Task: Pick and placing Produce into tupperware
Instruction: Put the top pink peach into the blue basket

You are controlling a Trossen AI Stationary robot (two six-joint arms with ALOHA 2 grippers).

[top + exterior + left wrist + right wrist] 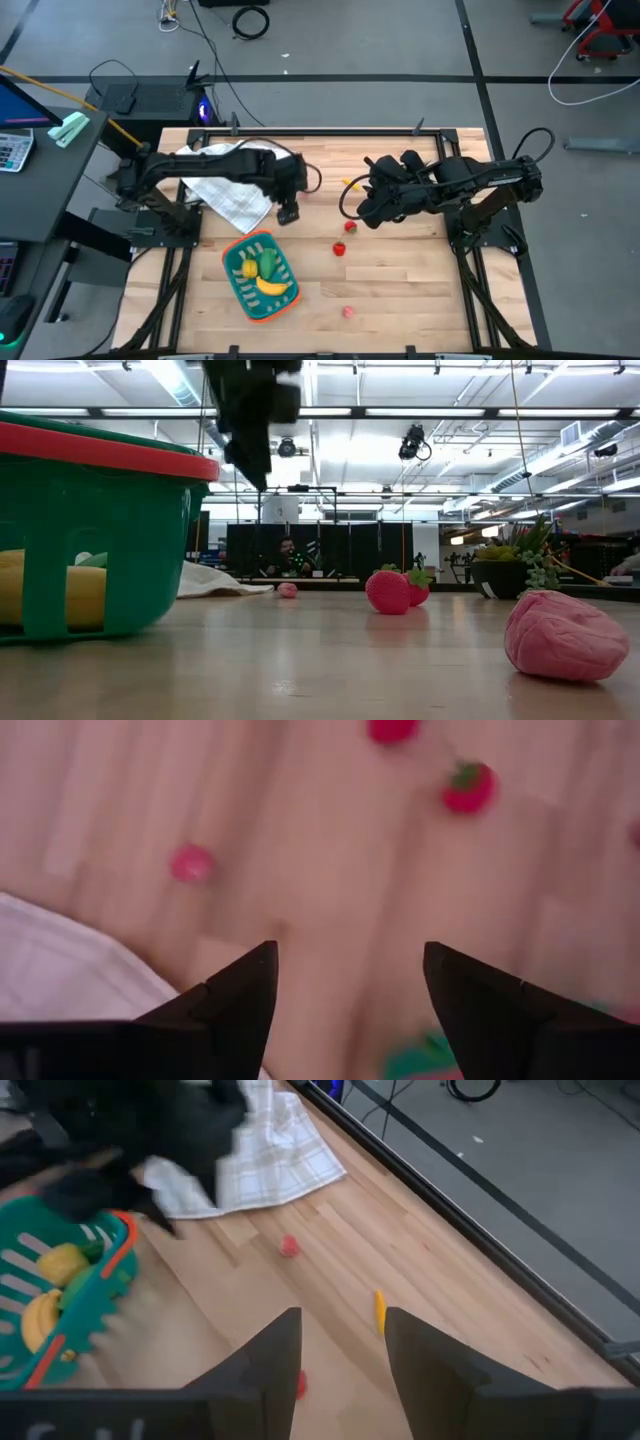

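Left gripper [288, 213] hangs above the surface [400, 290] just past the far end of the container [246, 298], fingers [235, 995] spread wide with nothing between them, only bare wood under the gap. Right gripper [368, 212] sits over the middle of the surface, well clear of the container; its fingers [272, 1348] stand partly apart and hold nothing. The teal container with the orange rim lies on the near left part of the surface and already carries a banana [272, 286], a lemon [247, 269] and a green vegetable [267, 263]. Still loose on the wood: two red strawberries, one [351, 226] just beside the right gripper and the other [339, 249] a little nearer the front; a pink piece [348, 312] near the front edge, well apart from both grippers; and a small yellow piece [380, 1310] lying ahead of the right gripper. Another small pink piece [289, 1246] rests between the cloth and the right gripper. The white checked cloth [232, 196] is bunched under the left arm, beside the far end of the container, not touching the produce. Low view shows the container wall [90, 550] up close, the strawberries [388, 591] mid-surface and a potted plant [515, 565] at the far right.
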